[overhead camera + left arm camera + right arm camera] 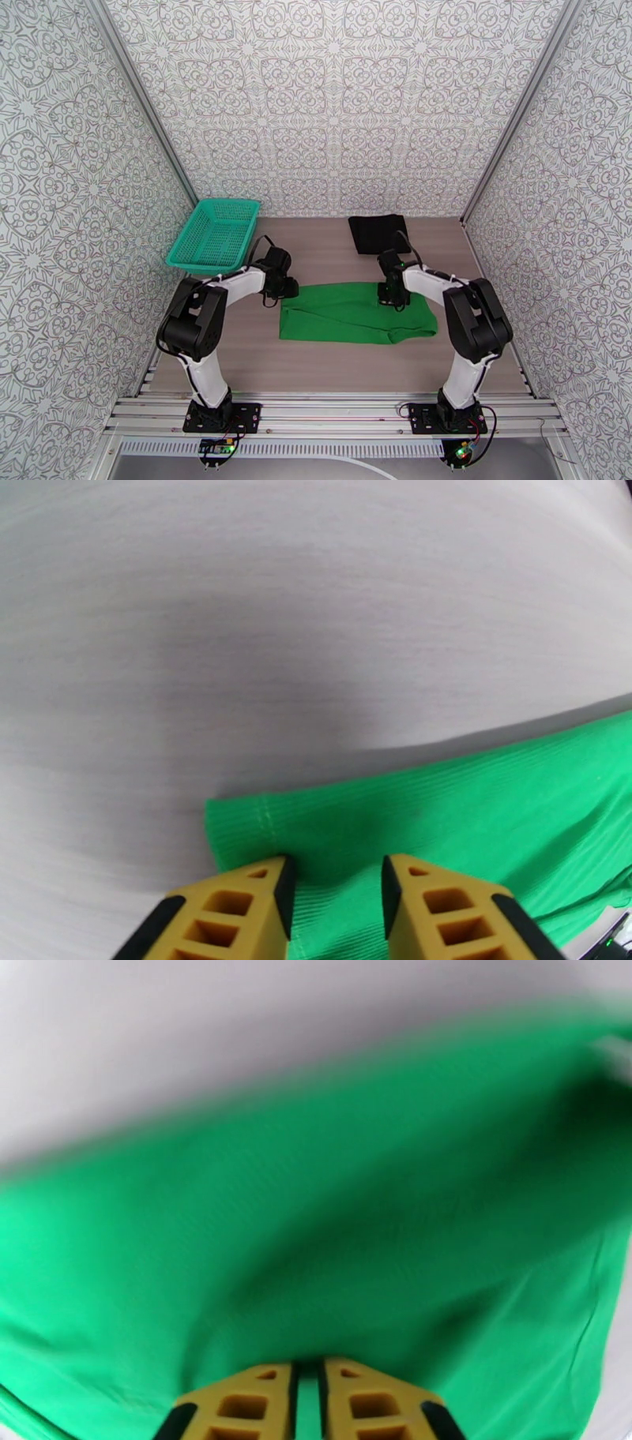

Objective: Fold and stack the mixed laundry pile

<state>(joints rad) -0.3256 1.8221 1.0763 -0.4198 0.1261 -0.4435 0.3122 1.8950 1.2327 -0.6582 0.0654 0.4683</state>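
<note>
Right pincer pinched on green T-shirt; left pincer part-open astride its corner; black garment folded beyond.

A teal-green plastic mesh basket stands at the far left corner of the desk, close against the left wall and seemingly at a slant, with nothing inside it. The desk has a pale wood-grain top; in the left wrist view its bare surface looks greyish. Walls papered in a grey floral pattern close off the desk's left, far and right sides. An aluminium rail frame runs along the desk's near edge, and a white cable curves just in front of it.
</note>
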